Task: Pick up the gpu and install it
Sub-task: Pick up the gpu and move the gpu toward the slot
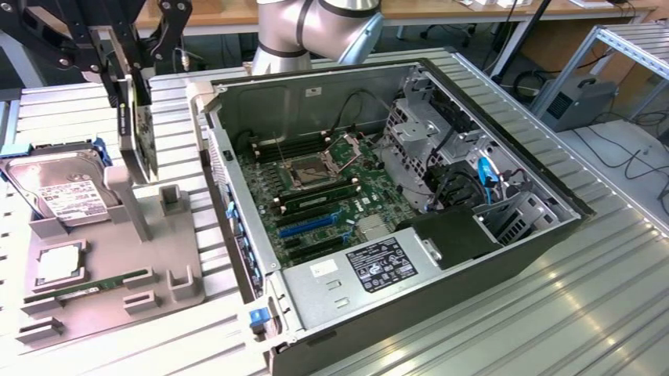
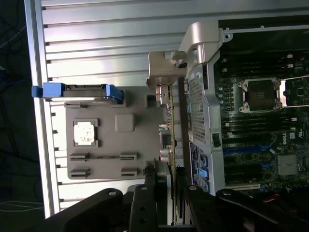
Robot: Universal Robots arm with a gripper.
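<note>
The gpu (image 1: 137,133) is upright and edge-on at the exterior view's left, a thin dark-green card with a black face. My gripper (image 1: 128,66) is shut on its upper part. Its lower end is close to a grey upright post (image 1: 124,196) of the parts holder; I cannot tell if they touch. In the wrist view the gpu (image 2: 170,140) runs away from my gripper (image 2: 170,186), and its silver bracket (image 2: 162,72) is at the far end, beside the case's outer wall. The open computer case (image 1: 544,235) lies to the exterior view's right, with blue motherboard slots (image 1: 312,224) exposed.
The grey parts holder (image 1: 168,258) carries a hard drive (image 1: 63,192) in a blue frame, a processor (image 1: 59,263) and a green memory stick (image 1: 89,287). Inside the case are a processor socket (image 1: 312,166), a drive cage (image 1: 428,141) and cables. The arm's base (image 1: 313,31) stands behind the case.
</note>
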